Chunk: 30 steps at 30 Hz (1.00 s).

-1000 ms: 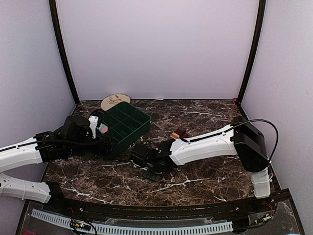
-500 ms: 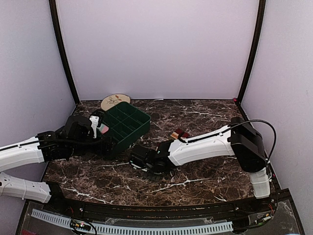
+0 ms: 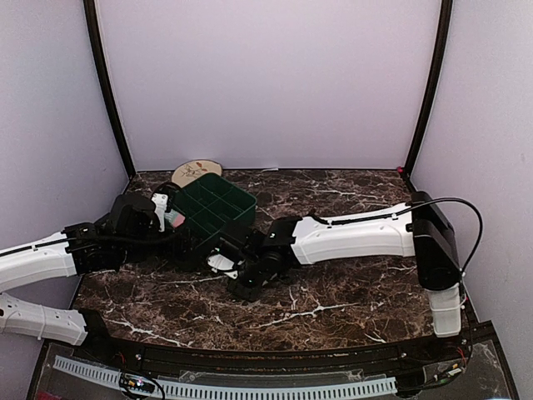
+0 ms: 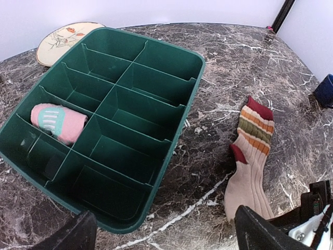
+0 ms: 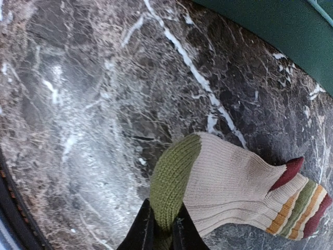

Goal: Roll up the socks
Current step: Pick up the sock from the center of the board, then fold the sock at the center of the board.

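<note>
The tan sock [image 5: 234, 182] lies flat on the marble, with a green toe and a brown-orange striped cuff. My right gripper [image 5: 164, 229] is shut on the green toe, which is pinched up between the black fingers. In the left wrist view the tan sock [image 4: 252, 166] lies right of the green tray [image 4: 174, 143]. The pink sock [image 4: 57, 121] sits rolled in a left compartment of that tray. My left gripper [image 4: 166, 239] hangs open above the tray's near corner with nothing in it. In the top view the right gripper [image 3: 243, 273] is beside the tray [image 3: 241, 208], and the arm hides the sock.
A round beige patterned plate [image 4: 65, 39] lies behind the tray at the back left, also seen as the plate [image 3: 193, 172] near the back wall. The tray's other compartments hold nothing. Purple walls close in the marble table on three sides.
My right gripper has shut on the sock's toe, and the right arm has swung left toward the tray, now covering the striped cuff. The left arm has barely moved.
</note>
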Motion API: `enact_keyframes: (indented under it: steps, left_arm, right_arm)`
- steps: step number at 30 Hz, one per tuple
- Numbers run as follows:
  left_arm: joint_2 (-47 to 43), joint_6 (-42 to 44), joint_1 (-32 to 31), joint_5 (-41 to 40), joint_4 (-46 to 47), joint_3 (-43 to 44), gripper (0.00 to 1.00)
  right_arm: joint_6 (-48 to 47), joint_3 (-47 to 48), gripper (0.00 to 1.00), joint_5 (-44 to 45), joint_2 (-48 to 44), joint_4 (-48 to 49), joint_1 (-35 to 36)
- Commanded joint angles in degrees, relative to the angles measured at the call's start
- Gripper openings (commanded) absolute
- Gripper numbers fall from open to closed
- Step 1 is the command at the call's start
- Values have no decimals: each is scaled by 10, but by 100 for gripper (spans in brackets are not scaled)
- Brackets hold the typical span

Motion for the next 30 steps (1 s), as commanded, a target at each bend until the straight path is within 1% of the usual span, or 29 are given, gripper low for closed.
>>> enact_keyframes:
  steps: [1,4,10,13,22,30]
  left_arm:
    - [-2,12,4,-2,20,-11,95]
    - [1,17,4,2,25,-14,95]
    - [13,33,4,8,39,-12,95]
    - [33,41,4,13,48,-4,95]
    - [115,66,4,35,84,36,94]
    - [209,94,4,66,113,87,94]
  right_arm:
    - [44,35,11,-119,-24,-13,-13]
    - [66,38,11,-144,-28,-14,-29]
    - [116,-13,11,-182,-65,45,-78]
    - [131,-31,11,-201,-80,63,-104]
    - [147,-95,11,-237,-127,104,-183]
    - [137,-131,10,-232,-146,109,-237]
